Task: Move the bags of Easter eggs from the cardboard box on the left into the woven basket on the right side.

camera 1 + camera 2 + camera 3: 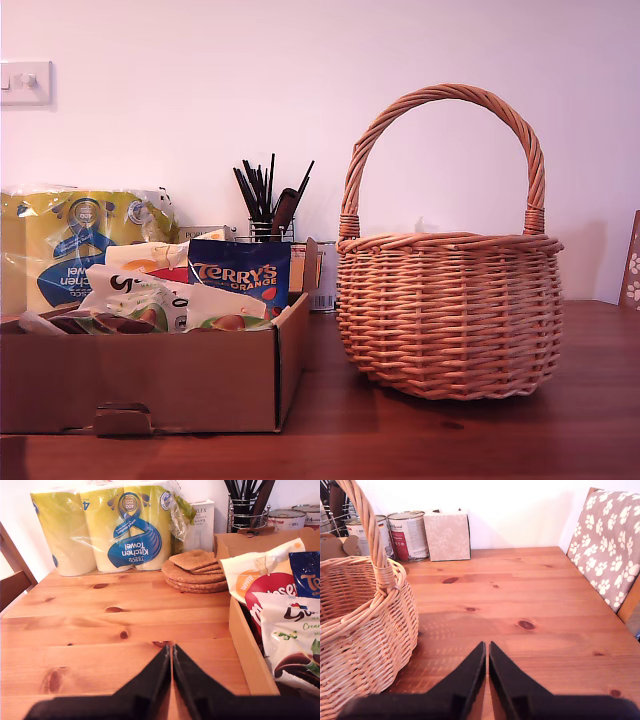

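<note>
Both my first gripper (171,652) and my second gripper (486,650) are closed tight, holding nothing. The slippery bags of Easter eggs (238,272) could slide out and miss the woven basket (448,312) at 3 o'clock from the cardboard box (150,378).

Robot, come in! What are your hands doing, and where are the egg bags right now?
My first gripper and my second gripper: shut, empty, over bare table. Bags of Easter eggs all in cardboard box. Woven basket beside it, nothing between.

Soft, even, warm light fills all three views. The white wall (200,90) is washed out, nearly overexposed. The woven basket (448,312) casts a faint shadow on the tabletop (450,440). The exterior view looks slightly soft.
</note>
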Controlling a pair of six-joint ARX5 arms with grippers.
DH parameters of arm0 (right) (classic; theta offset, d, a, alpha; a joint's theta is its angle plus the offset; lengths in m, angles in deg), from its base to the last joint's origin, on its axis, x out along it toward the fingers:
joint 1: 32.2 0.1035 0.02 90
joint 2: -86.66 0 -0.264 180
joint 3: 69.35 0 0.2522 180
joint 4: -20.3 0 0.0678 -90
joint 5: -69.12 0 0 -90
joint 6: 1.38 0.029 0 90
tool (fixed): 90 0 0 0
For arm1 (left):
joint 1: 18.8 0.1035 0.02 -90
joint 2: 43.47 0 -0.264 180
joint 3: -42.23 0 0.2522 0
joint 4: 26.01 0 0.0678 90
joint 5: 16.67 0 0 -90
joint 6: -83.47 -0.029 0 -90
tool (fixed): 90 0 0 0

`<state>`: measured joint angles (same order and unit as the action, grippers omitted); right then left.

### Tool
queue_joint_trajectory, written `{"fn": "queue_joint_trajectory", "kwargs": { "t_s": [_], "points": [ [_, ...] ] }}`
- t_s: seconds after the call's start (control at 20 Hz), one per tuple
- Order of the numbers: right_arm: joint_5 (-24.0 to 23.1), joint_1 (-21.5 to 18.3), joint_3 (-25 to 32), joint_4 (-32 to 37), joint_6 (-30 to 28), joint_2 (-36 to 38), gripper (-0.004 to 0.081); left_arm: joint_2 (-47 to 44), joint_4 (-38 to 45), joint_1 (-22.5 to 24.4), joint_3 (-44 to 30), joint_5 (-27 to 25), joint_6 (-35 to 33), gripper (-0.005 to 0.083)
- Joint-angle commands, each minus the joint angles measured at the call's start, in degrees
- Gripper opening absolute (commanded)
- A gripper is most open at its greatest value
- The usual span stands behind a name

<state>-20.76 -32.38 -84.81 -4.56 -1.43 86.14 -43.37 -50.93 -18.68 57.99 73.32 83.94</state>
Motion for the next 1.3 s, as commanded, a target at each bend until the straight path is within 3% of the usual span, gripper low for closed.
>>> {"fn": "queue_joint_trajectory", "kwargs": {
  "t_s": [0.0, 0.6, 0.7, 1.0, 1.25],
  "points": [
    [0.2, 0.1, 0.8, 0.5, 0.2, 0.3, -0.0011, -0.5, -4.5, 0.1, -0.8, 0.2, -0.1, -0.0011],
    [0.2, 0.1, 0.8, 0.5, 0.0, 0.3, -0.0011, -0.5, -4.5, 0.1, -0.8, 0.1, -0.1, -0.0011],
    [0.4, 0.1, 0.8, 0.5, 0.2, 0.3, -0.0011, -0.5, -3.9, 0.1, -0.8, -1.2, -6.1, -0.0011],
    [1.4, 0.1, 0.8, 3.5, 0.2, 0.3, -0.0011, -0.5, -4.3, 0.1, -0.8, -1.1, -6.8, -0.0011],
    [3.0, 0.1, -3.2, 8.2, 3.1, 0.3, -0.0011, -0.5, -1.5, 0.1, -0.8, 3.8, 1.4, -0.0011]
  ]
}}
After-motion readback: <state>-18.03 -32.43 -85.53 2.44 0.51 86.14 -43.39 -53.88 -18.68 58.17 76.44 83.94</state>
